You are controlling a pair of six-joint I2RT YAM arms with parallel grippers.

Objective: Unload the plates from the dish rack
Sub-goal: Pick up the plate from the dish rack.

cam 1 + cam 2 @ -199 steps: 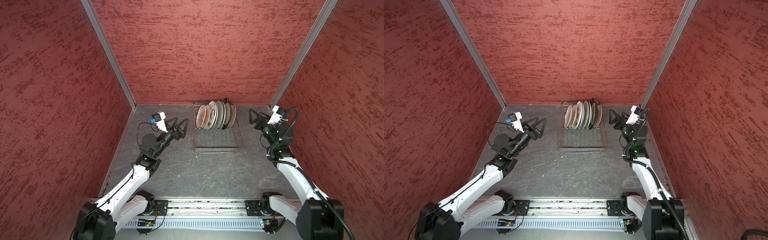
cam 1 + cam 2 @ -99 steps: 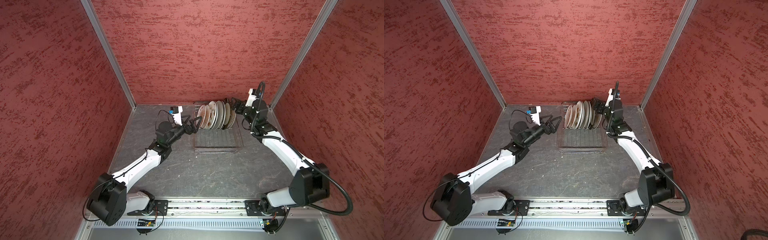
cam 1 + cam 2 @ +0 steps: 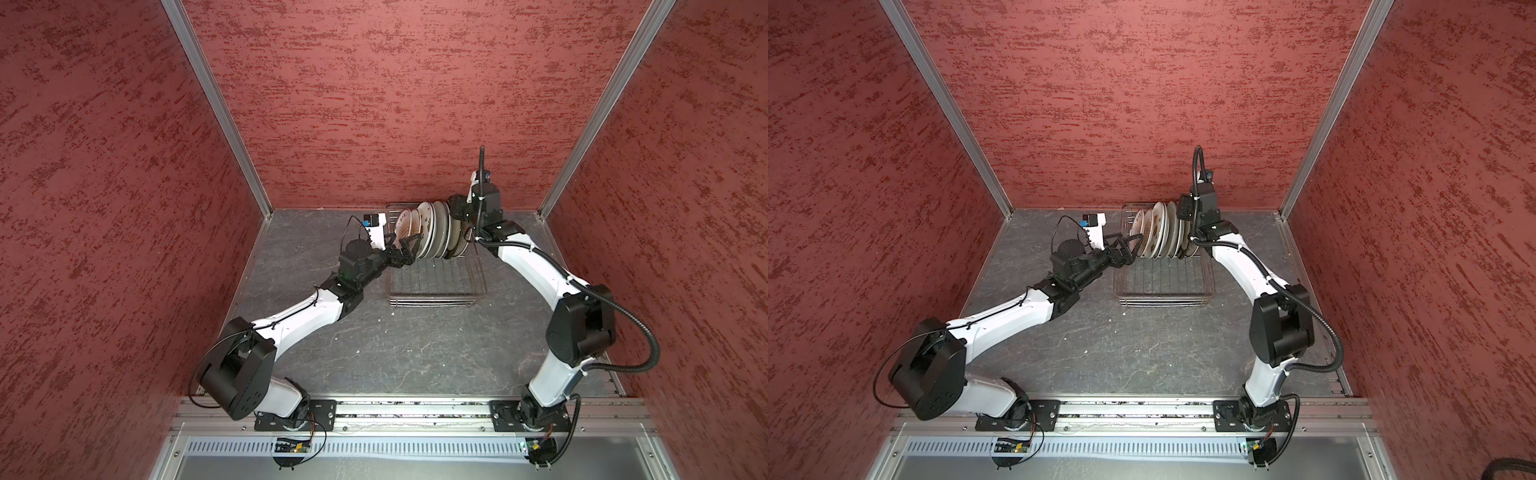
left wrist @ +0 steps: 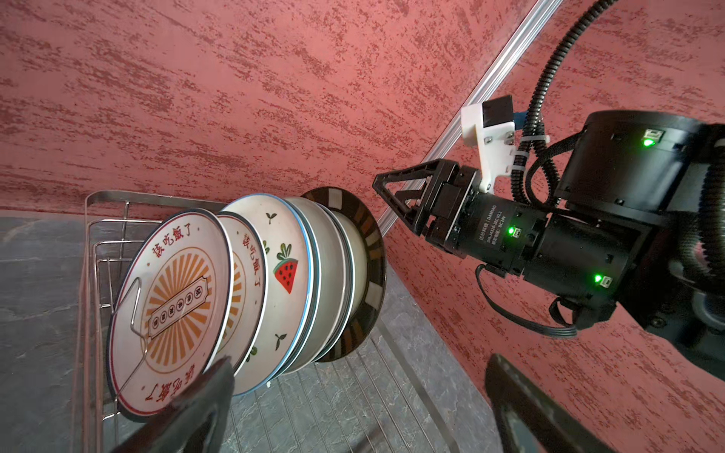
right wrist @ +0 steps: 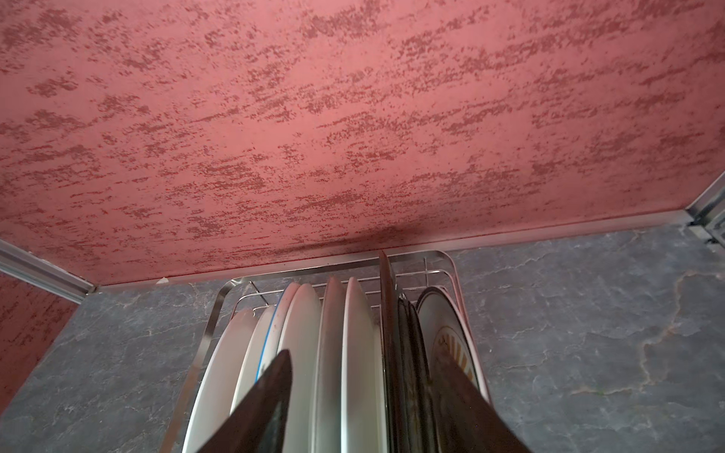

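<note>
The wire dish rack (image 3: pixel 436 286) (image 3: pixel 1163 286) stands at the back of the grey floor. Several plates (image 3: pixel 432 228) (image 3: pixel 1158 232) stand upright in a row at its far end. An orange-sunburst plate (image 4: pixel 172 298) is at the left end, then a strawberry plate (image 4: pixel 286 270), white ones and a brown-rimmed plate (image 4: pixel 372 251). My left gripper (image 3: pixel 409 245) (image 4: pixel 361 392) is open, one finger in front of the sunburst plate's lower rim. My right gripper (image 3: pixel 453 205) (image 4: pixel 386 200) (image 5: pixel 367 392) hovers over the row's right end, jaws apart above the white plates (image 5: pixel 353 353) and the dark-edged one (image 5: pixel 392 333), holding nothing.
The rack's back rail (image 5: pixel 337 266) lies close to the red back wall (image 3: pixel 395 104). Red side walls with aluminium corner posts (image 3: pixel 216 104) box the space in. The rack's front half (image 4: pixel 333 400) holds only bare wires. Grey floor (image 3: pixel 395 353) spreads in front of it.
Both arms have swung in from the sides to the plate row. The right gripper came down over the row's right end and its jaws have narrowed. The left gripper stays wide.
</note>
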